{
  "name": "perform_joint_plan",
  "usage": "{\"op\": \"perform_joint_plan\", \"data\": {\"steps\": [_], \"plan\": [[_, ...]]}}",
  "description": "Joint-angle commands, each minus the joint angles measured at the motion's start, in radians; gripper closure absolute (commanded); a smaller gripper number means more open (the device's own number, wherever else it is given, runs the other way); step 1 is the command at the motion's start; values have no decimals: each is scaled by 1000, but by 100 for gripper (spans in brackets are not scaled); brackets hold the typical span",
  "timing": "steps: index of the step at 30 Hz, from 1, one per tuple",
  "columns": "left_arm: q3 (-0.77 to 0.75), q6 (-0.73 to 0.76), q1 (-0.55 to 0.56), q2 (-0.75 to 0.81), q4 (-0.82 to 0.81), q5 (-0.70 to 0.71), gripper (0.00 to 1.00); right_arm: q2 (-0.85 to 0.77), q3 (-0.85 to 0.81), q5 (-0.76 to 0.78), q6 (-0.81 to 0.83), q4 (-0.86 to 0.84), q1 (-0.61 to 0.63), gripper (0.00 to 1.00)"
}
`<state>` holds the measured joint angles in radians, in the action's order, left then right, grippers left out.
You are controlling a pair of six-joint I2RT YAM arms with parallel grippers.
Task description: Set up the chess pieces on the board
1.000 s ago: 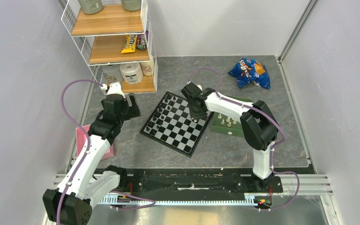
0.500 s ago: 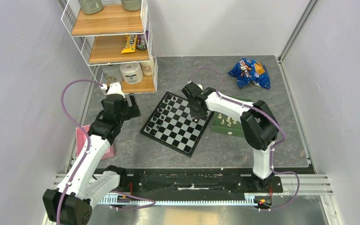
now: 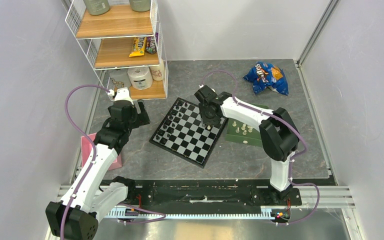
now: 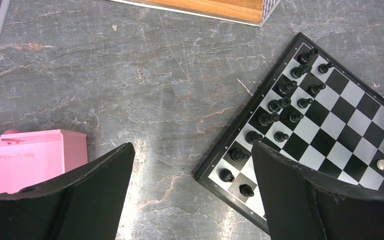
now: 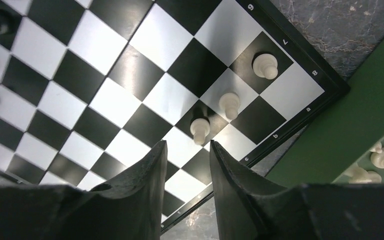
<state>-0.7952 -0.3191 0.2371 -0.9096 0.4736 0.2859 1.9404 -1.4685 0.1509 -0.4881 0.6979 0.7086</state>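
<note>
The board (image 3: 192,145) lies tilted at the table's middle, with black pieces (image 3: 172,122) along its left side. Three cream-white chess pieces stand near its right corner in the right wrist view: one (image 5: 265,65), one (image 5: 229,104) and one (image 5: 200,129). My right gripper (image 5: 187,145) hovers just above that last piece, its jaws narrowly apart and empty; it also shows from above (image 3: 208,122). More white pieces (image 3: 242,129) stand in the green tray (image 3: 254,140). My left gripper (image 4: 192,150) is open and empty over bare table left of the board (image 4: 350,115).
A pink box (image 3: 87,150) sits at the left edge, also seen in the left wrist view (image 4: 30,160). A wire shelf unit (image 3: 125,50) stands at the back left. A blue snack bag (image 3: 266,76) lies at the back right.
My right gripper has shifted slightly towards the back over the board's right corner. The left arm has not moved.
</note>
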Motion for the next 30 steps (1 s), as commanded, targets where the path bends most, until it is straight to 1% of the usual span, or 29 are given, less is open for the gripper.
{"op": "perform_joint_plan", "data": {"steps": [1,3,5,9,11,13,16,23,30], "plan": [[3,29,-4,10,-18,-3,5,-138,-41,-33,50,-1,-7,53],[4,30,-4,11,-18,-4,5,-191,-21,-13,64,0,-21,49],[5,31,-4,14,-18,-1,5,-233,1,13,63,10,-59,48],[4,30,-4,12,-18,-6,5,-287,65,20,32,19,-206,48],[3,30,-4,12,-19,-7,5,-295,95,5,9,23,-297,49],[4,30,-4,14,-18,-7,5,-291,118,-8,-1,23,-359,50],[4,31,-4,15,-18,-5,5,-260,130,-14,-8,28,-420,52],[4,30,-4,11,-18,-5,5,-170,145,-2,-15,19,-490,57],[4,29,-4,9,-18,-5,5,-127,151,30,-5,-16,-530,58]]}}
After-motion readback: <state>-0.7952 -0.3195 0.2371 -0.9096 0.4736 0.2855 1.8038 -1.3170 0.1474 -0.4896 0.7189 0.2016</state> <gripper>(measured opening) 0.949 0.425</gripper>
